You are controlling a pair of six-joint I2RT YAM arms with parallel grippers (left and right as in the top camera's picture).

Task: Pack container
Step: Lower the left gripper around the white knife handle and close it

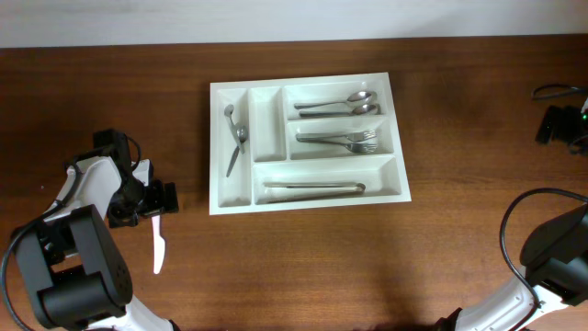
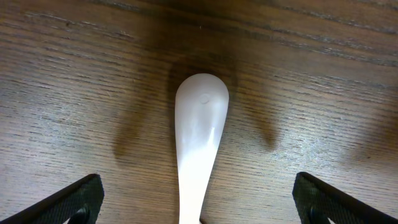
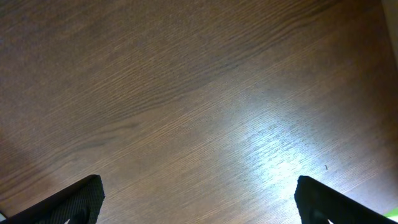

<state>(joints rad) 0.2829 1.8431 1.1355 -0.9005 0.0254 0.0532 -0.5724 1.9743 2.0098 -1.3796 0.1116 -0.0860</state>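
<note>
The container (image 1: 217,147), a white five-compartment cutlery tray, lies at the table's middle. It holds metal spoons (image 1: 340,104), forks (image 1: 342,141), a long metal piece (image 1: 312,188) in the bottom slot and a small spoon (image 1: 235,138) in the leftmost narrow slot. A white plastic utensil (image 1: 158,244) lies on the wood at the left. My left gripper (image 1: 147,202) hangs over its upper end. In the left wrist view its rounded handle (image 2: 200,124) runs between the wide-open fingers (image 2: 68,202) of my left gripper (image 2: 199,202), untouched. My right gripper (image 3: 199,199) is open over bare wood.
The second narrow slot (image 1: 267,124) of the tray has nothing in it. My right gripper hangs in the air at the far right edge. The right arm's body (image 1: 556,262) fills the lower right corner.
</note>
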